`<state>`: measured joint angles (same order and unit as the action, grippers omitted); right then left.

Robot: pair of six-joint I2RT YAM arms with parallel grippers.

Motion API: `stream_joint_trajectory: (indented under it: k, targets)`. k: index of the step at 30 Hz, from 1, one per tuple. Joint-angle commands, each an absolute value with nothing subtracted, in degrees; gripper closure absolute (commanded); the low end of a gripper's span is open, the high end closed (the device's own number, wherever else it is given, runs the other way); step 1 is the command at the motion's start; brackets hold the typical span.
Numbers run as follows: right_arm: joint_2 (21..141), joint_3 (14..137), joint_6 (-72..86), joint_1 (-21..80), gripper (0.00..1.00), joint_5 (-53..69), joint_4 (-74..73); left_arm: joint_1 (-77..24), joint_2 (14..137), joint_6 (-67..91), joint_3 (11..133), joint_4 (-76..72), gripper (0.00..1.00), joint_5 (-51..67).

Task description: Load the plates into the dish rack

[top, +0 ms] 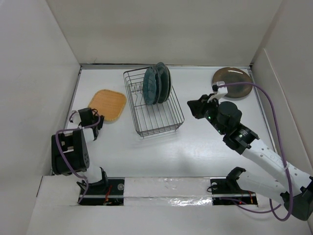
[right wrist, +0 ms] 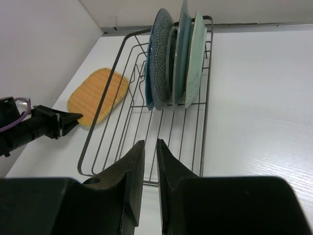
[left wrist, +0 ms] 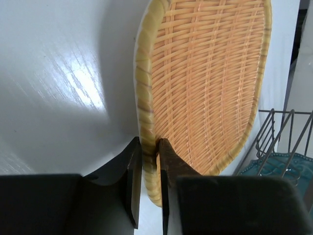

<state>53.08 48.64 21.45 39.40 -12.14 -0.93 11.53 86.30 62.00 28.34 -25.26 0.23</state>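
**Inspector:** Start at the left. What does the left gripper have?

**Operator:** Its fingers are pinched on the near rim of the orange rounded-square woven plate. The plate lies on the white table, just left of the black wire dish rack and outside it.

**Inspector:** And the rack?

**Operator:** Blue and green plates stand upright at its far end. There appear to be four, but they overlap too much for a firm count. The near prongs are free.

**Inspector:** The right side?

**Operator:** The right gripper hangs just right of the rack. Its fingers are drawn nearly together and hold nothing. The glossy brown round plate lies flat in the far right corner.

**Inspector:** What are the hazards?

**Operator:** The pinch sits at the very edge of the rim. When lifted, the orange plate may droop or twist out of the fingers. Its wide corners could snag a rack wire on entry. A sagging approach could also knock the standing plates over.
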Motion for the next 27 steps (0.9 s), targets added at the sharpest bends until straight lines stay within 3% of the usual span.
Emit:
stream_joint_trajectory:
  k: [1,6,14,27]
  targets:
    - [51.2,48.5,21.7,39.1,0.78,-11.8,1.2,11.3,87.6,58.4,25.3,-21.6,1.00,-0.4]
    - [51.6,48.6,21.8,39.6,0.78,-11.4,1.4,11.3,78.6,56.7,22.7,-23.1,1.00,-2.3]
    - [51.1,48.3,21.8,40.2,0.78,-12.0,1.8,11.3,57.1,49.4,29.0,-11.3,1.00,-6.1]
    - [55.0,46.9,23.9,40.7,0.33,-0.5,9.7,10.8,43.5,40.3,38.0,-8.9,1.00,-7.0]
